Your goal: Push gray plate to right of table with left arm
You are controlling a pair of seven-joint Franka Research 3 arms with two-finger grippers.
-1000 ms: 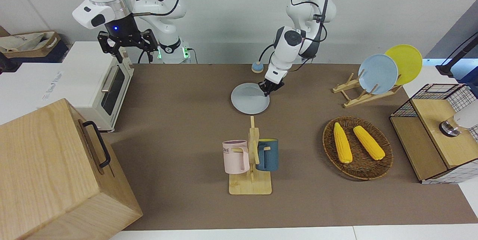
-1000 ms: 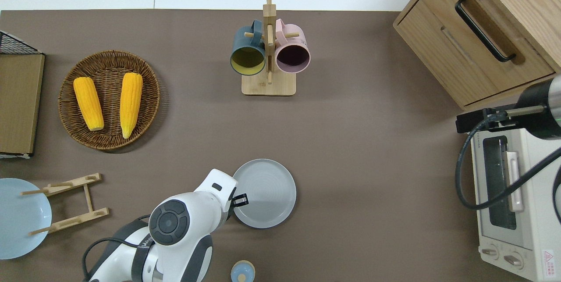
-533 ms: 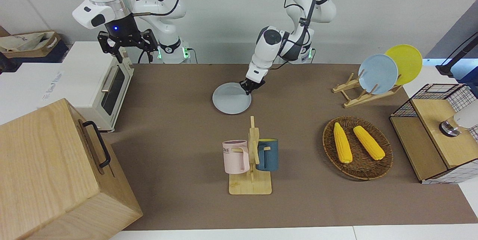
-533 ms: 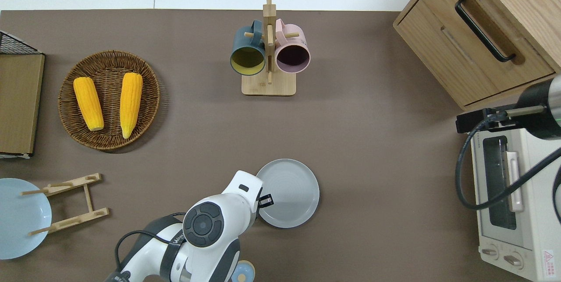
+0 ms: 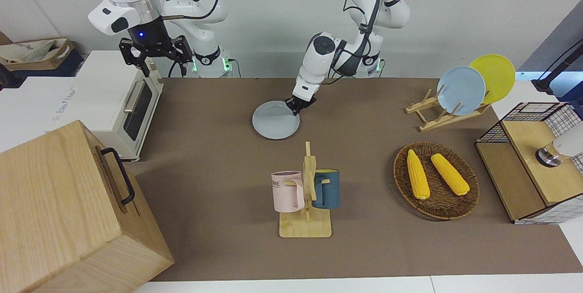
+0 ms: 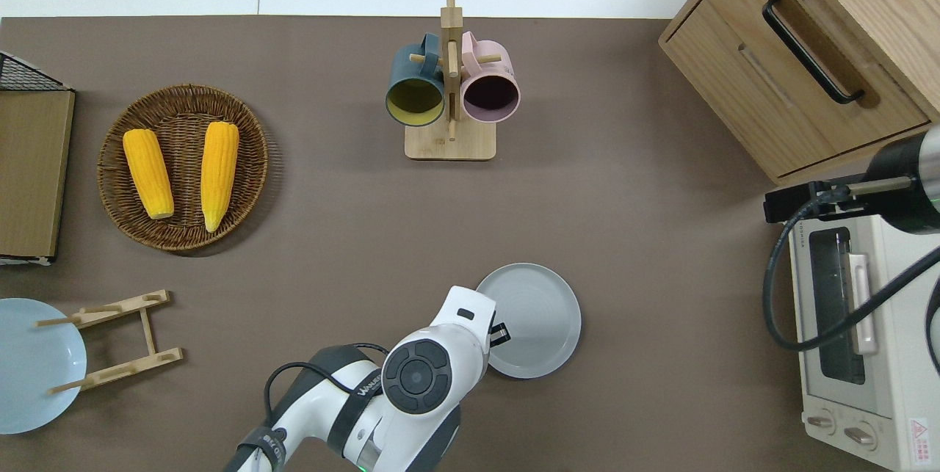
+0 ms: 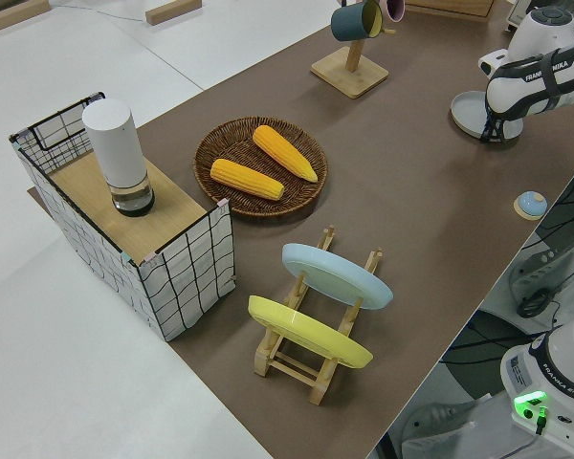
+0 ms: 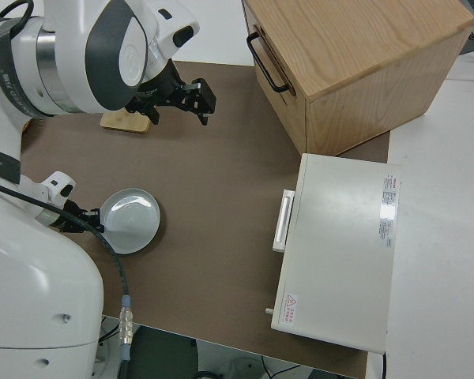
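The gray plate [image 5: 276,120] [image 6: 532,318] lies flat on the brown table [image 6: 646,164], nearer to the robots than the mug rack. My left gripper [image 5: 296,105] [image 6: 499,331] is low at the plate's rim, on the side toward the left arm's end, touching it. The plate also shows in the left side view [image 7: 471,108] and the right side view [image 8: 133,218]. My right arm is parked, its gripper [image 5: 165,69] open and empty.
A mug rack [image 6: 449,90] holds a blue and a pink mug. A toaster oven [image 6: 852,318] and a wooden cabinet [image 6: 800,68] stand at the right arm's end. A corn basket [image 6: 183,167] and a plate rack [image 5: 437,110] stand toward the left arm's end.
My left gripper has slid the gray plate steadily along the table toward the right arm's end. The right arm has not moved.
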